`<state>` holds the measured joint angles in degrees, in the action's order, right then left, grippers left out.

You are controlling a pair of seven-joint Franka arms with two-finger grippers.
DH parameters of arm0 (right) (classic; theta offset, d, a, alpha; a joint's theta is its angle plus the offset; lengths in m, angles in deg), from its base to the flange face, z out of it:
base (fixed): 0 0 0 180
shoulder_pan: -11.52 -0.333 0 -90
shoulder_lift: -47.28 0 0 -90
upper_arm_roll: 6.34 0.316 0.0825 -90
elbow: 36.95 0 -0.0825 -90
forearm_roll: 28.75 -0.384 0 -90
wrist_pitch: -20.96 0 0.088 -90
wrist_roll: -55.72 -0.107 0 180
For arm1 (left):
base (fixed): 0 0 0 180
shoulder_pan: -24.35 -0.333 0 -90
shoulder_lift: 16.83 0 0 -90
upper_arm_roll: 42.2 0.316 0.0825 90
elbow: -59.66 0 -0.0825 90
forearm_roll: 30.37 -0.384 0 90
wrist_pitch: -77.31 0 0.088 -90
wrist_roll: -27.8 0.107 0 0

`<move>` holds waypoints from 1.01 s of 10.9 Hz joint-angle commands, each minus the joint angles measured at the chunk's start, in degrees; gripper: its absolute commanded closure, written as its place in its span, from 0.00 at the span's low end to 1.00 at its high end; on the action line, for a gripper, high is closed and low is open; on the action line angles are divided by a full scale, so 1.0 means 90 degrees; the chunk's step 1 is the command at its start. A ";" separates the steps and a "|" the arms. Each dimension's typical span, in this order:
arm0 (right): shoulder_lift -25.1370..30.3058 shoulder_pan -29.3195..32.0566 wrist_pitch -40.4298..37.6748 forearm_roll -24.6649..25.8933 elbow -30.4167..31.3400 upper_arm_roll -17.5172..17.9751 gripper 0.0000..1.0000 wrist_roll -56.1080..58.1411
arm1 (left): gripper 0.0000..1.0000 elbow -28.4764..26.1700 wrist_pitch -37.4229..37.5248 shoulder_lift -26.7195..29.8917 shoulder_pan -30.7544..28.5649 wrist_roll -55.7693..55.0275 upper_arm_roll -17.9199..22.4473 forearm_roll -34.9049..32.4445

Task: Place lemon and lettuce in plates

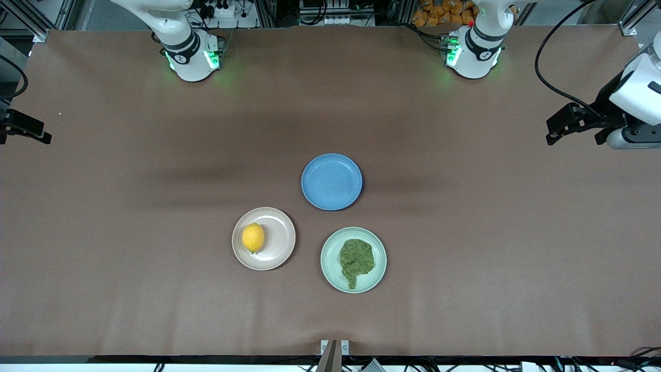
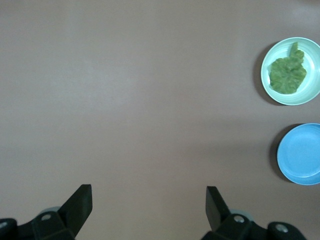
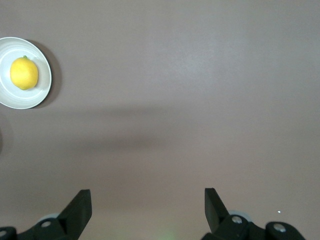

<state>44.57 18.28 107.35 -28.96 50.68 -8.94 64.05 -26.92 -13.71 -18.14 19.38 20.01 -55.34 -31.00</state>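
Observation:
The yellow lemon [image 1: 253,237] lies in the beige-pink plate [image 1: 281,232]. The wrinkly green lettuce [image 1: 356,261] lies in the pale mint plate [image 1: 330,248], beside it toward the left arm's end. My left gripper [image 1: 555,132] is open and empty, high over the left arm's end of the table. Its wrist view [image 2: 148,192] shows the lettuce [image 2: 287,74] in its plate [image 2: 310,85] far off. My right gripper [image 1: 31,128] is open and empty over the right arm's end. Its wrist view [image 3: 147,194] shows the lemon [image 3: 24,73] in its plate [image 3: 30,97].
An empty blue plate [image 1: 331,182] sits farther from the front camera than the two filled plates, between them; it also shows in the left wrist view [image 2: 302,155]. The brown table [image 1: 465,232] spreads wide around the three plates.

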 commanded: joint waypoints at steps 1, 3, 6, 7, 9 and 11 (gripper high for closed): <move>0.0037 -0.0203 -0.0038 0.0053 0.0039 -0.0013 0.00 -0.0242 | 0.00 0.0099 0.0279 0.0077 0.0531 0.0065 0.0540 0.0050; 0.0027 -0.0203 -0.0048 0.0053 0.0039 -0.0013 0.00 -0.0242 | 0.00 0.0099 0.0290 0.0077 0.0582 0.0065 0.0660 0.0080; 0.0027 -0.0194 -0.0067 0.0053 0.0039 -0.0013 0.00 -0.0233 | 0.00 0.0099 0.0309 0.0077 0.0621 0.0046 0.0514 0.0002; 0.0027 -0.0194 -0.0077 0.0053 0.0039 -0.0013 0.00 -0.0242 | 0.00 0.0099 0.0319 0.0077 0.0611 0.0036 0.0407 0.0002; 0.0027 -0.0184 -0.0077 0.0053 0.0039 -0.0013 0.00 -0.0242 | 0.00 0.0099 0.0367 0.0077 0.0601 0.0016 0.0415 0.0002; 0.0027 -0.0184 -0.0077 0.0053 0.0039 -0.0013 0.00 -0.0242 | 0.00 0.0099 0.0553 0.0077 0.0572 0.0055 0.0435 -0.0135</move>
<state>44.51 16.66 106.98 -28.96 50.76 -9.06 62.80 -26.36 -10.90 -18.07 24.89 20.01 -51.60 -31.03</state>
